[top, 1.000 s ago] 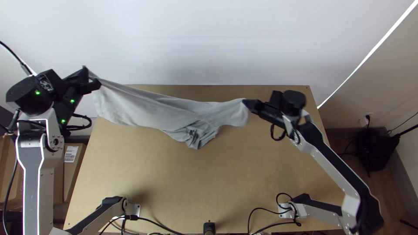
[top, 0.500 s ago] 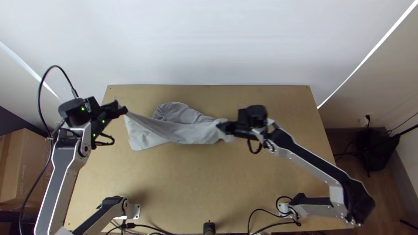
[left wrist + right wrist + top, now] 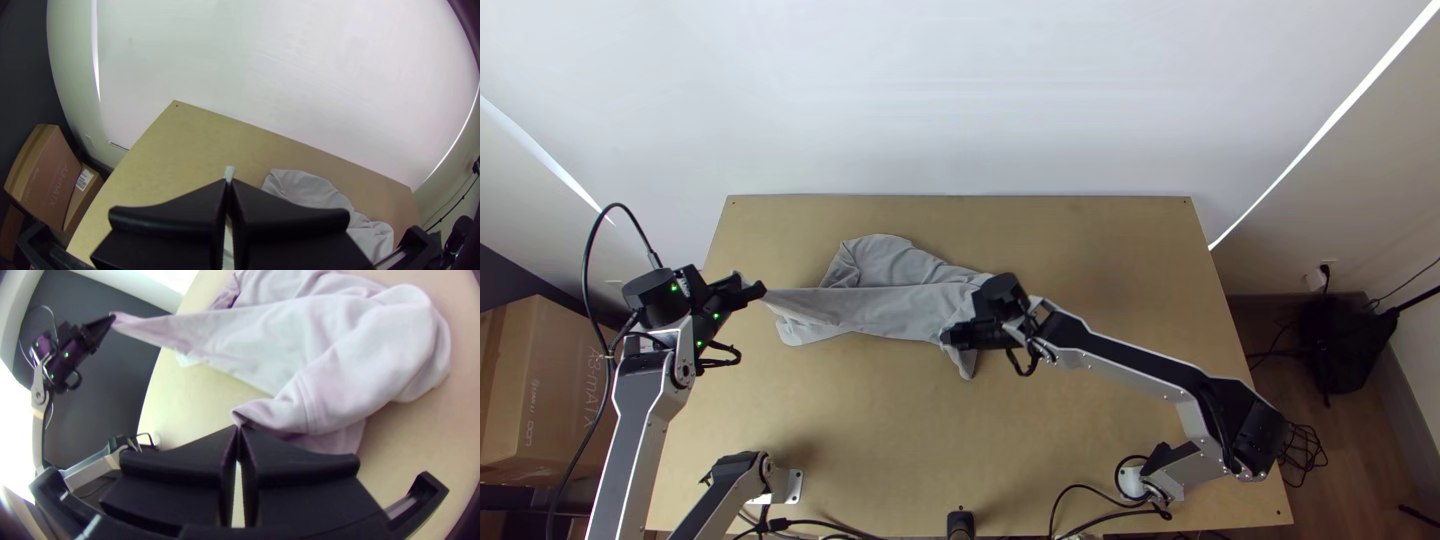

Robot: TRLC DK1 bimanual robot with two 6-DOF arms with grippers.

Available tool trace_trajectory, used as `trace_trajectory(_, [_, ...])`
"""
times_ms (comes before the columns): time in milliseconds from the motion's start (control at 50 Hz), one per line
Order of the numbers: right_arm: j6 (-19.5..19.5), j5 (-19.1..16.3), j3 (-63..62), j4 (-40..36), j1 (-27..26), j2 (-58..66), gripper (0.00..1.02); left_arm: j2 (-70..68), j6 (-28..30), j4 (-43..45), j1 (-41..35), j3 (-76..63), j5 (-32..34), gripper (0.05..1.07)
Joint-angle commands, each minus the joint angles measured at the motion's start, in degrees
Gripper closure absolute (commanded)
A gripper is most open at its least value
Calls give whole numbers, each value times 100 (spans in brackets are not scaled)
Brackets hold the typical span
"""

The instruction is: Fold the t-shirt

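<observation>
Left gripper [image 3: 761, 291] and right gripper [image 3: 947, 338], fingers closed, each pinch the shirt [image 3: 885, 308], judged light and limp, best held by its corners, the right-hand grip apparently near a hem.

Shirt [image 3: 885, 263] is lying on table [image 3: 900, 430], toward its far side. Wall [image 3: 960, 100] is standing behind table. Box [image 3: 555, 385] is sitting left of table. Left gripper [image 3: 761, 290] is hanging near table's left edge, right gripper [image 3: 946, 340] near table's middle.
</observation>
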Motion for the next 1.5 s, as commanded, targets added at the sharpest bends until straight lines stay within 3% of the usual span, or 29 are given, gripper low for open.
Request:
trace_trajectory(0, [-64, 14, 280, 147, -678, -217, 100, -26, 142, 123, 62, 383, 26, 105])
trace_trajectory(260, [-319, -48, 42, 147, -2691, -1492, 100, 773, 177, 8, -96, 1631, 52, 105])
trace_trajectory(380, [-609, -179, 104, 156, -3175, -1940, 100, 1222, 194, 8, -316, 2220, 52, 105])
trace_trajectory(660, [-864, -171, 701, 657, -3649, -2766, 100, 1705, 203, 430, -597, 3661, 61, 105])
trace_trajectory(980, [-917, -153, 3154, 622, -4572, -2652, 100, 1890, 194, 843, -527, 5595, 52, 105])
trace_trajectory(1200, [-873, -136, 4428, 411, -4915, -2898, 100, 1476, 168, 940, -422, 6184, 35, 105])
trace_trajectory(1480, [-873, -144, 5105, -310, -4932, -3891, 100, 228, 142, 1221, -413, 6131, 26, 105])
